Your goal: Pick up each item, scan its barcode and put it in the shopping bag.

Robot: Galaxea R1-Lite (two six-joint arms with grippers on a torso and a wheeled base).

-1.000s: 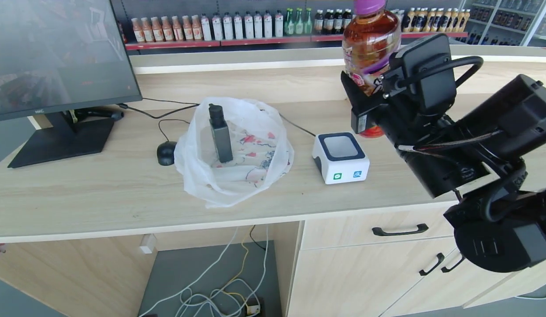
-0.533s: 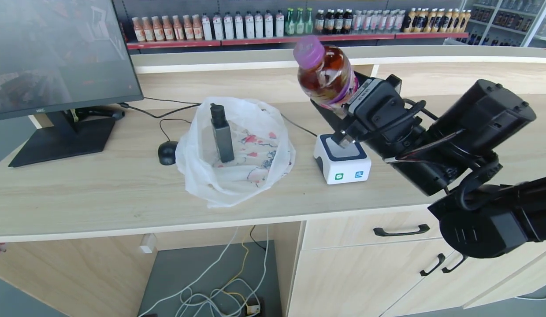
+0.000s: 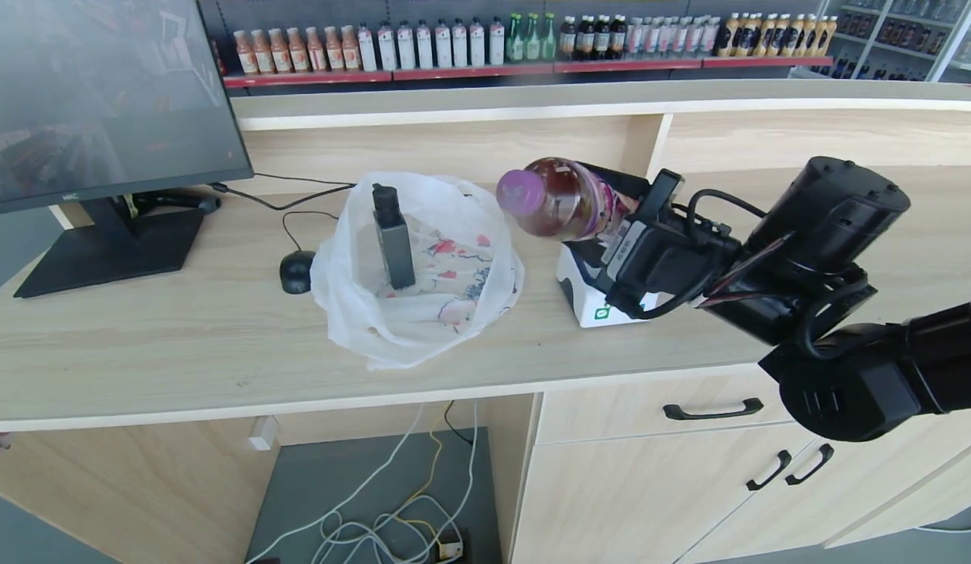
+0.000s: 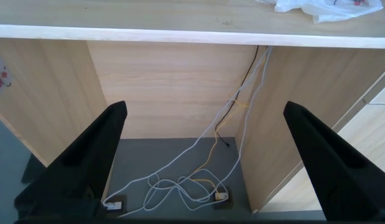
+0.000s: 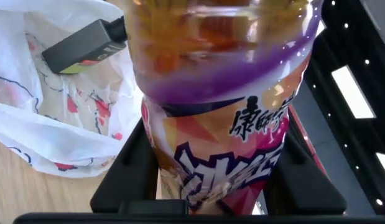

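The right pincer (image 3: 606, 223) is clamping the tea bottle (image 3: 559, 200) around its labelled body, holding it tipped nearly level just above the barcode scanner (image 3: 603, 312), its purple cap (image 3: 520, 192) pointing toward the shopping bag (image 3: 422, 313) sitting open on the bench (image 3: 179, 345) just to the scanner's left. The left pincer (image 4: 204, 106) is hanging wide open and empty just off the bench's front edge, leaving the right arm far nearer the bag.
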